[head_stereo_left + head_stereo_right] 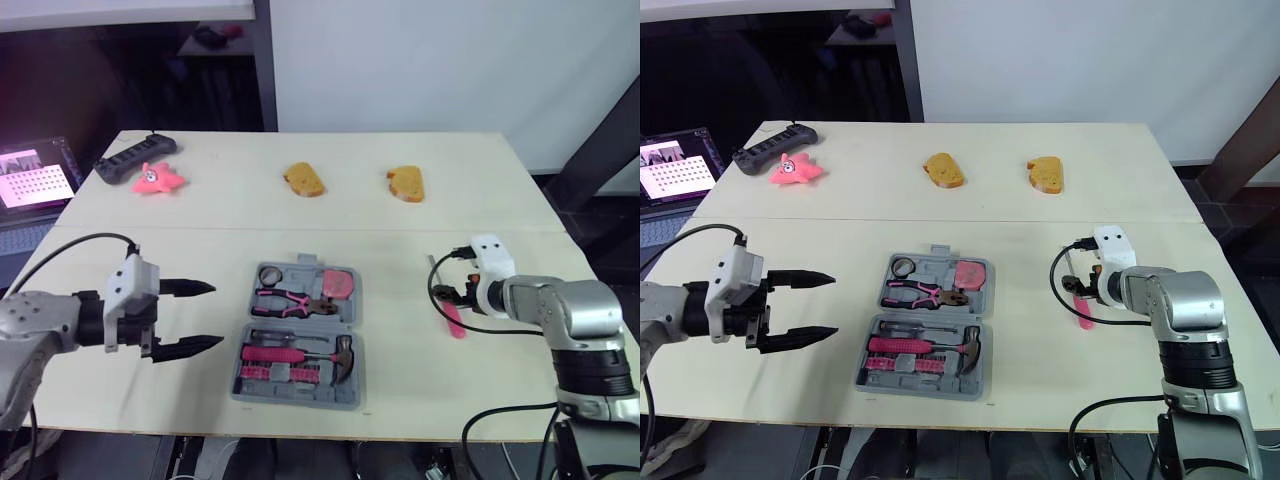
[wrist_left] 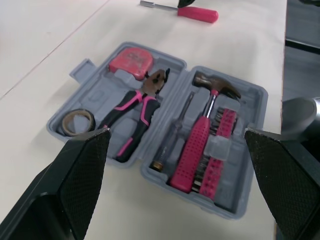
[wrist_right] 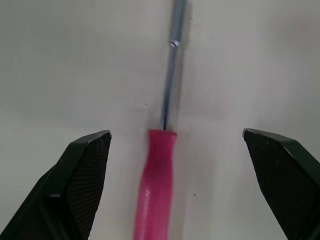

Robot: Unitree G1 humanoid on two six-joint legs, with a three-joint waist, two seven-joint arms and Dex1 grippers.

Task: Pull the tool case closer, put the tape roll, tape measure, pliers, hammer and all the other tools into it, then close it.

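Right gripper (image 3: pixel 176 133) spread wide, empty | pink screwdriver (image 3: pixel 155 190) lies between its 2 fingers, handle nearest, shaft running away along them | right of the tool case (image 1: pixel 295 400) | left gripper (image 1: pixel 217 315), also spread, far side of case: right arm nearer.

The pale table (image 1: pixel 200 210) carries an open grey case (image 1: pixel 292 393) near the middle of its front edge. A pink screwdriver (image 1: pixel 455 320) lies toward the right edge. In the far half sit a bread piece (image 1: pixel 304 180) and a second bread piece (image 1: pixel 406 184), well apart. A pink toy (image 1: pixel 157 179) lies just beside a black power strip (image 1: pixel 135 158) at the far left corner.
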